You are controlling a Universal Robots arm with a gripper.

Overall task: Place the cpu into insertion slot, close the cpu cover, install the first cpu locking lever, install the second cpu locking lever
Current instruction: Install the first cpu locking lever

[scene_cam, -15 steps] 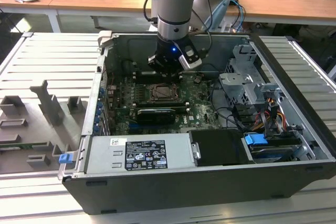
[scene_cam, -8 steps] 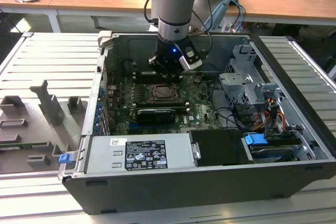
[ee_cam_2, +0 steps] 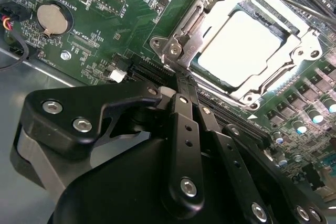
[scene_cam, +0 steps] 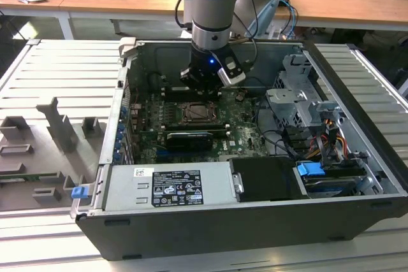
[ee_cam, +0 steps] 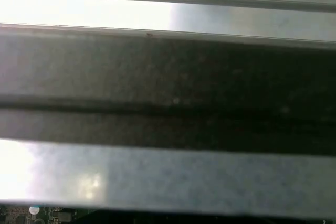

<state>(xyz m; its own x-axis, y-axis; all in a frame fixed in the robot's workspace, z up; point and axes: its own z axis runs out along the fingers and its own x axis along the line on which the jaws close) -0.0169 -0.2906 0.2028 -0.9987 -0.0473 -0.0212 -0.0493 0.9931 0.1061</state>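
The pale silvery cpu (ee_cam_2: 247, 45) lies flat in the insertion slot (ee_cam_2: 168, 45) on the green board. The silvery cpu cover (ee_cam_2: 195, 24) lies down around it as a frame. A thin metal locking lever (ee_cam_2: 294, 1) runs along the slot's far side. My black gripper (ee_cam_2: 181, 80) is shut with nothing showing between its fingers, and its tip is at the slot's near corner. In the exterior view the gripper (scene_cam: 203, 84) hangs inside the open computer case, just behind the insertion slot (scene_cam: 198, 113).
A long black card (scene_cam: 188, 138) lies in front of the slot. A grey power supply (scene_cam: 172, 186) fills the case's front and a metal drive cage (scene_cam: 299, 103) stands at the exterior view's right. A coin battery (ee_cam_2: 52, 18) sits on the board. The case wall (ee_cam: 168, 77) is close.
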